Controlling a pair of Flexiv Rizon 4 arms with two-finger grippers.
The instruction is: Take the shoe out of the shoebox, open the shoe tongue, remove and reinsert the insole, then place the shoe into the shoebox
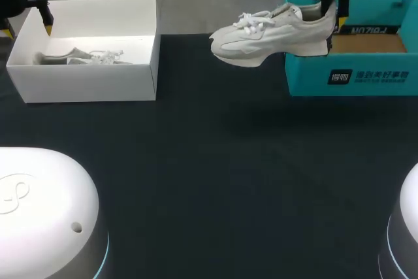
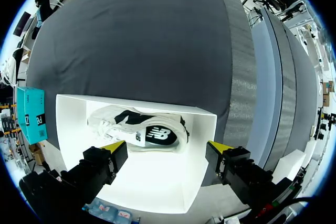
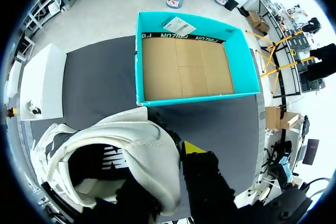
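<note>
Head camera looks down from behind; 2 wrist cameras overhead share the table (image 1: 209,161).

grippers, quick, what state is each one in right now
left gripper: open, holding nothing
right gripper: shut on the lifted shoe, at its heel

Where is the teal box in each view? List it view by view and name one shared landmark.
Head view: the teal box sits at the table's far right, behind the heel of the lifted shoe.
Left wrist view: a sliver of it shows at the table's edge, beyond the white box.
Right wrist view: it lies open just beyond the shoe.
Shared landmark: the white box, seen in all three.
</note>
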